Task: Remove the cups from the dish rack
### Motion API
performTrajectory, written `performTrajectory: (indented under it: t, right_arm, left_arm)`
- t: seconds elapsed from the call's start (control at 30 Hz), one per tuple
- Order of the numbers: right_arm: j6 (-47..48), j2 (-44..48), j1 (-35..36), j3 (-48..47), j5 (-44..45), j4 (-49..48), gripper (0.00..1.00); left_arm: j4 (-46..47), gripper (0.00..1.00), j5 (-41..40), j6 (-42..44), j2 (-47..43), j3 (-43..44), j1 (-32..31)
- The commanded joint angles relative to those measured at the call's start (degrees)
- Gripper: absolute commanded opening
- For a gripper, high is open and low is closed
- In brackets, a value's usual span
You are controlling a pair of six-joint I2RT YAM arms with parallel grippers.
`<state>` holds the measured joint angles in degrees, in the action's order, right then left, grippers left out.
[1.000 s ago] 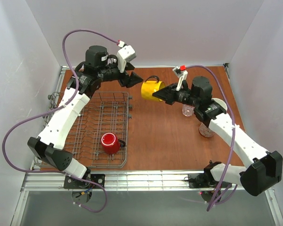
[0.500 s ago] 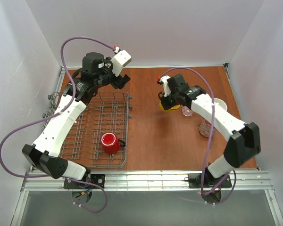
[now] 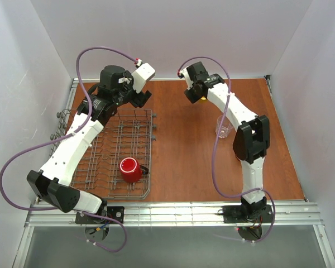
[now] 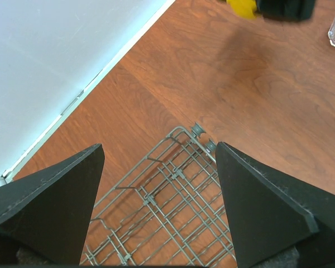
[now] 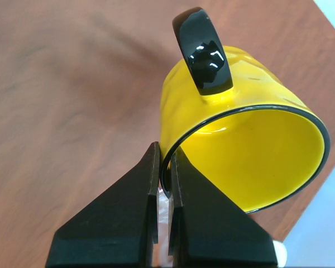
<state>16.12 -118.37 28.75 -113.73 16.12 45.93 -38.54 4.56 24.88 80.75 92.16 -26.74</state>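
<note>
**Desk**: reddish-brown wood top that carries everything listed below.

**Dish rack**: grey wire, on the left half of the desk. Holds one cup only; every other row shows bare.

**Left tool**: fingers spread wide and holding nothing. Hangs over the rack's far right corner.

**Right tool**: fingers pressed onto the rim of the yellow mug, one inside the wall and one outside. The arm is stretched to the far edge of the desk.

**Yellow mug**: glossy, with a black handle and black rim line. Out of the rack, tipped on its side in the air, not yet set down.

**Red mug**: mouth down at the rack's near right. The last cup seen to unload.

**Clear glass tumbler**: upright on the desk right of the rack, already unloaded.

**Other cups**: parts of a white one and another glass visible. The right arm may hide some, so the count is uncertain.

**Progress**: by judgement well past half, with one cup in transit and one left in the rack.

**Markings**: no brand, label or legible writing on any item.
</note>
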Motion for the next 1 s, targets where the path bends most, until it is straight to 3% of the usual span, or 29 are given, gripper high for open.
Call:
performTrajectory:
  t: [0.0,0.37,0.7,0.97]
  right_arm:
    - [3.6,-2.3,-6.8,-7.6,2.6,2.6,0.01]
    - [2.3,-3.4,-19.9,-1.8,-6.8,2.8,0.01]
    - [0.6,-5.5,-24.3,3.2,-14.5,2.8,0.01]
    - [0.7,-6.6,-24.6,2.7,-15.7,2.8,0.03]
  left_arm:
    - [-0.3,0.76,-1.6,1.0,-3.0,-1.2,-0.2]
    - [-0.6,0.76,-0.7,1.0,-1.6,-0.9,-0.1]
    - [-0.9,0.76,-0.6,1.5,-1.8,-1.3,-0.2]
    - [-0.9,0.76,-0.4,1.7,-1.2,-0.6,-0.1]
